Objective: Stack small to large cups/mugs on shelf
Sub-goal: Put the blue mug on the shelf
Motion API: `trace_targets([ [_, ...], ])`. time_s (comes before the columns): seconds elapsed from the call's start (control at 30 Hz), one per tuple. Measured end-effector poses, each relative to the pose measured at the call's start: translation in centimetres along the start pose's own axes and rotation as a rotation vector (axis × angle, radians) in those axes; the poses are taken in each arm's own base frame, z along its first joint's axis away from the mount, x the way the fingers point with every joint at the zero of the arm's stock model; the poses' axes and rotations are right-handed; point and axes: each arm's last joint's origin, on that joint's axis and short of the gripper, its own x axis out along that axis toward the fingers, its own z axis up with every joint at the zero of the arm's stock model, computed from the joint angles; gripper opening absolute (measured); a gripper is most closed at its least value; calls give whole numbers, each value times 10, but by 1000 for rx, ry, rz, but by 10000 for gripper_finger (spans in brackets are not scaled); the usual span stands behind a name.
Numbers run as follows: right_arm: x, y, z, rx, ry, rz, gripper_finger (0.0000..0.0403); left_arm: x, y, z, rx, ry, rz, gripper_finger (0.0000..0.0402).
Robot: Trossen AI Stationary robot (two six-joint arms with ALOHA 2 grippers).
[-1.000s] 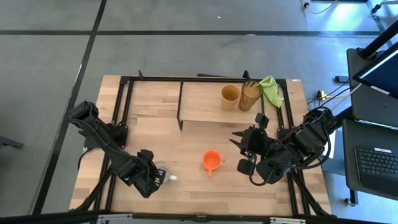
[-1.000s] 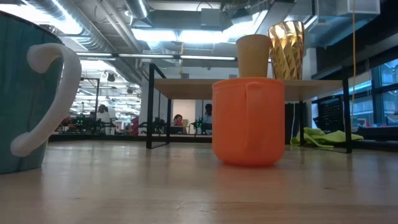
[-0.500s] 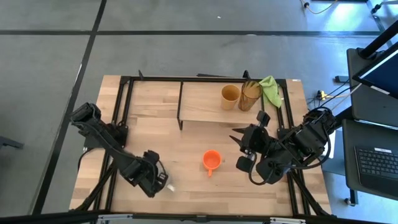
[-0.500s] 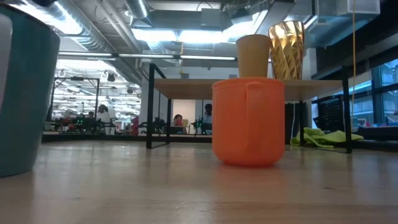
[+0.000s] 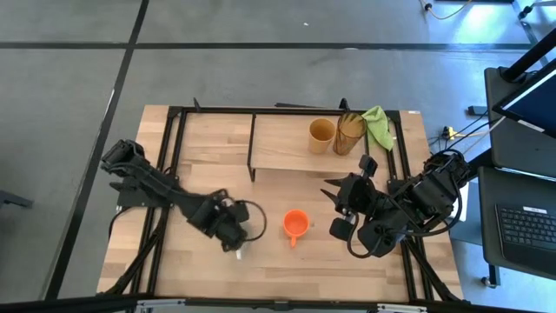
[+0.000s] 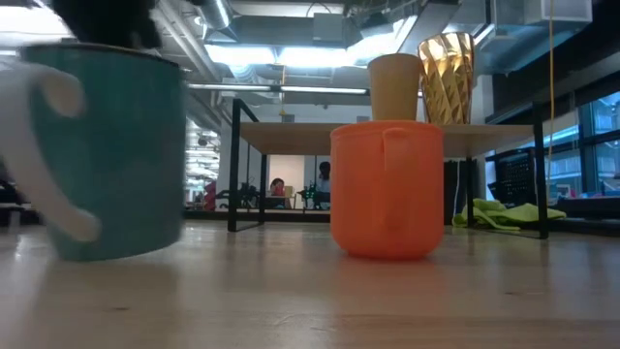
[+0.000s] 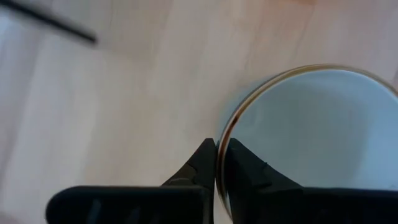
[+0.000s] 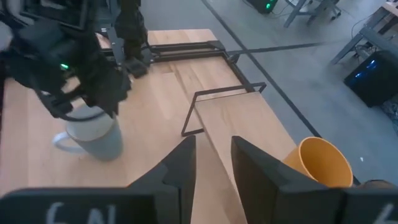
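My left gripper (image 5: 229,229) is shut on the white mug (image 5: 247,223), left of the small orange cup (image 5: 295,224), which stands on its base on the table. In the low view the mug (image 6: 107,155) shows a blue-grey wall and a white handle. The tan-yellow mug (image 5: 321,135) and the amber tumbler (image 5: 350,133) stand side by side on the shelf (image 5: 282,148). My right gripper (image 5: 335,211) is open and empty, right of the orange cup. My left gripper pinches the mug's rim (image 7: 226,129), one finger inside the mug and one outside against its wall. The fingers come from above, pointing down. The mug stays upright, its handle (image 5: 241,252) toward the near edge. Whether its base touches the table I cannot tell.
A green cloth (image 5: 378,126) lies at the shelf's right end. The shelf's black legs (image 6: 234,165) stand at the far middle and right, and the black table frame (image 5: 174,148) runs along the left, far and right sides. Bare tabletop (image 5: 287,269) lies near the front edge.
My left gripper has carried the white mug toward the table's right edge and a little toward the far edge, up beside the orange cup. The mug has turned about, its handle swinging from pointing right to pointing toward the near edge.
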Motion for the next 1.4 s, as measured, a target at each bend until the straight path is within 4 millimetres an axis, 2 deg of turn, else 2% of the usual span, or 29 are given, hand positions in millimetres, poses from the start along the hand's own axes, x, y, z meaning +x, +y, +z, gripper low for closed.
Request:
trace_targets([
  [0.1, 0, 0, 0, 20, 0, 0, 103, 5, 6, 15, 96, -31, -38, 12],
  [0.33, 0, 0, 0, 69, 2, 2, 103, 15, 24, 33, 110, 9, -85, 13],
  [0.57, 0, 0, 0, 71, 5, 6, 103, 19, 30, 36, 116, 22, -70, 48],
  [0.93, 0, 0, 0, 61, 7, 8, 103, 14, 34, 37, 86, -24, -19, 74],
  [1.1, 0, 0, 0, 41, 7, 8, 103, -11, 54, 35, -165, -69, -11, 84],
  [1.23, 2, -1, 1, 42, 8, 1, 103, -36, 69, 19, -541, -22, -33, 88],
  [1.3, 2, -1, 1, 36, 4, -5, 103, -41, 68, 12, -689, 17, -48, 87],
  [1.4, 2, -2, 1, 17, -12, -25, 103, -41, 58, 5, -810, 81, -61, 88],
])
